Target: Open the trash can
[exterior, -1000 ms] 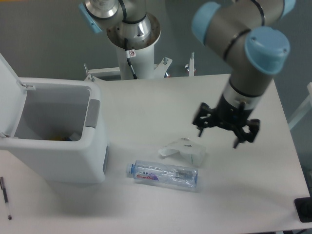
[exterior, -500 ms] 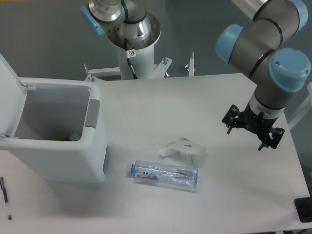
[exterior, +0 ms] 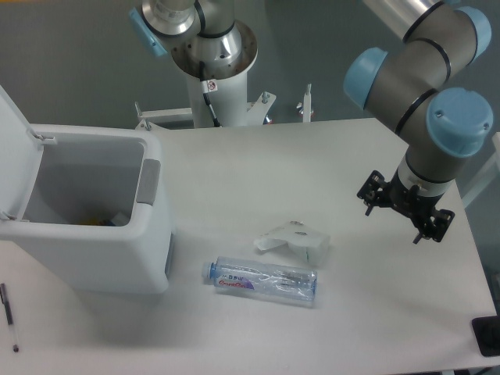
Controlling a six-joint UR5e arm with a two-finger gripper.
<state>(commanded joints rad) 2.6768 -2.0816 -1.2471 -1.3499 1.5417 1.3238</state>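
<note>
Gripper [exterior: 405,214] now at mid-right of the frame, above bare table [exterior: 234,168]. A second ago it hung nearer the centre, just right of the crumpled paper [exterior: 293,241]; half a second ago it had already swung out to the right, and since then it has barely shifted. Fingers spread wide, nothing between them.

Reading: the arm is pulling away from the work area and settling. That fits a finished job rather than one in progress.

Trash can [exterior: 86,211] sits at the left edge of the frame, lower-left to mid-left, well apart from the gripper. Unchanged across all three views. Lid [exterior: 14,156] stands up and tipped back at the far left, hinge visible at the top rear corner. Mouth fully exposed; inside wall shadowed, something small and coloured at the bottom, too dim to identify. Grey push tab [exterior: 148,183] on the right-hand rim, facing the table centre. Body white, boxy, rounded corners.

Judgement: task looks complete, can is open.

Other items, untouched: clear plastic bottle [exterior: 262,279] lying on its side below centre, paper just above it, a pen [exterior: 8,316] at lower left beside the can.
</note>
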